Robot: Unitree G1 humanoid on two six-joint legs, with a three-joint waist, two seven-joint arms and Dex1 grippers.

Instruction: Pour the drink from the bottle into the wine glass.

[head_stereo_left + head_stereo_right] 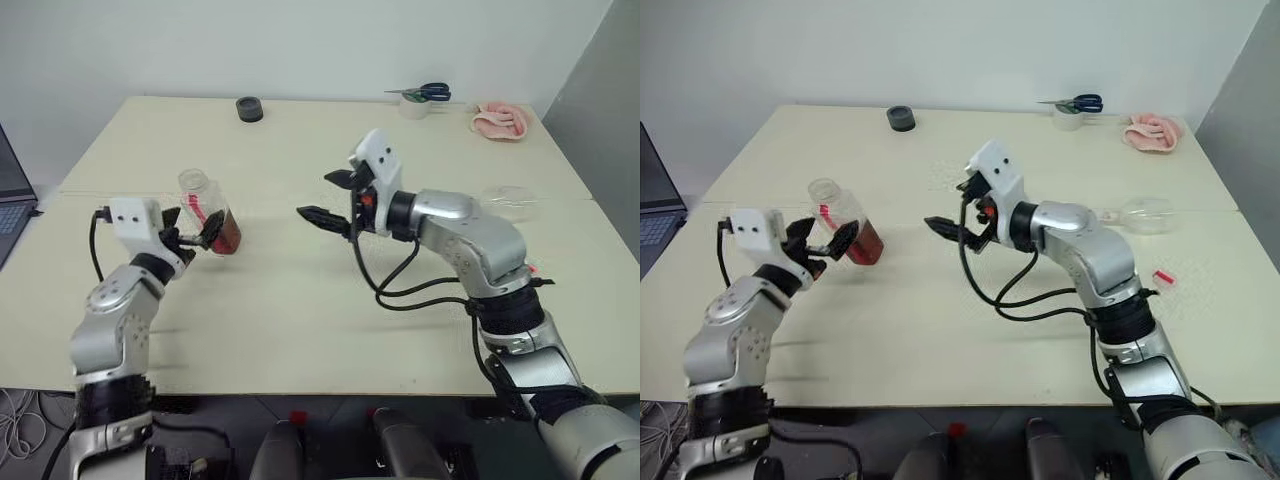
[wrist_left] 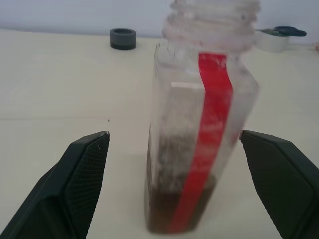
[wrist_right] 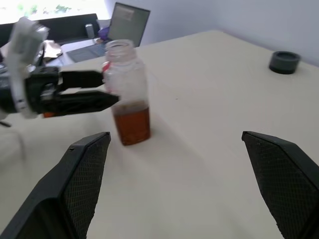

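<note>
The table (image 1: 300, 330) carries the uncapped bottle (image 1: 212, 215) upright at its left half, long axis vertical. The left gripper (image 1: 195, 238) is nearer, jaws spread wide, empty, the bottle between them at twelve o'clock. The right gripper (image 1: 335, 198), also open and empty, hangs well apart at the bottle's three o'clock.

No legible text, not even on the bottle (image 2: 199, 149).

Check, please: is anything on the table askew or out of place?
The wine glass seems to lie on its side at the right of the table, not upright for pouring. The open bottle stands upright, nothing spilled.
</note>
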